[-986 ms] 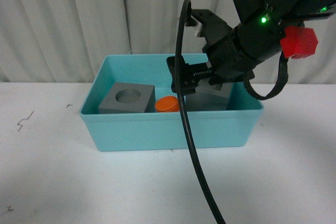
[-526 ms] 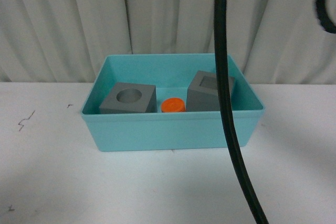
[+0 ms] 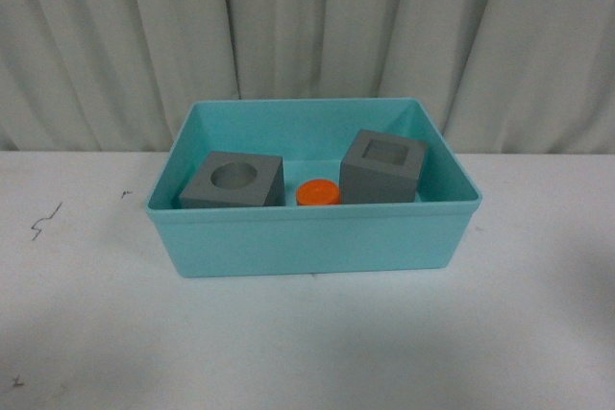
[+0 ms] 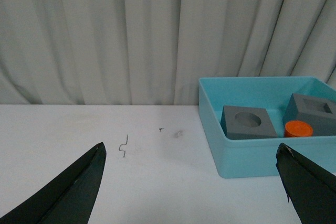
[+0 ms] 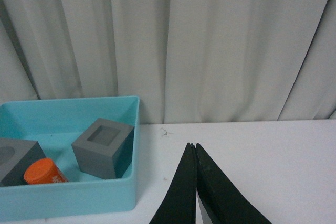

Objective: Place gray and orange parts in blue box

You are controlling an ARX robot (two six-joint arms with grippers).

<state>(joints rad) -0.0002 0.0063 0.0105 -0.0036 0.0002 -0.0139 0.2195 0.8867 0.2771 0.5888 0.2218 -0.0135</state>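
Note:
The blue box (image 3: 307, 237) stands on the white table, and all three parts lie inside it. The gray cube with a round recess (image 3: 233, 180) is at its left, the gray cube with a square recess (image 3: 383, 167) at its right, the orange cylinder (image 3: 317, 192) between them. Neither arm shows in the front view. My left gripper (image 4: 191, 156) is open over bare table, the box (image 4: 231, 156) off to one side of it. My right gripper (image 5: 193, 146) is shut with nothing in it, above the table beside the box (image 5: 79, 200).
A pleated white curtain (image 3: 307, 26) hangs close behind the box. Small dark marks (image 3: 43, 223) dot the white tabletop at the left. Bare table lies in front of the box and on both sides.
One second ago the right arm reached over the box above the square-recess cube. It has since drawn up and out of the front view, taking its black cable with it. The cube stays in the box.

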